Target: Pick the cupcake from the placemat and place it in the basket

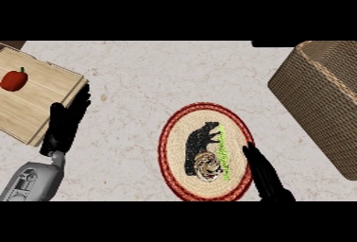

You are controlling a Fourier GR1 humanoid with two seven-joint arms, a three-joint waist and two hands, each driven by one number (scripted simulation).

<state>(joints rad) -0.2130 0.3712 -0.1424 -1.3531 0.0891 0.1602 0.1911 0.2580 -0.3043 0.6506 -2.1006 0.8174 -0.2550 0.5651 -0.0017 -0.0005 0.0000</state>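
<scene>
Cupcake [206,165] on placemat [182,127] — right hand [263,176] open beside it (basket [322,94] right), left hand [66,125] open.

My right hand [263,175] sits low at right, fingers straight, tips over the near-right rim of the placemat [174,142], an oval mat w/ red border & a dark bear print. Cupcake [207,166] lies on the mat's near part, just left of my fingers, not touching as far as I can tell. My left hand [64,124] rests open at left, fingers up, by the wooden board [42,94] w/ a red pepper [14,80]. Basket [320,94] far right, well apart from the mat.
</scene>
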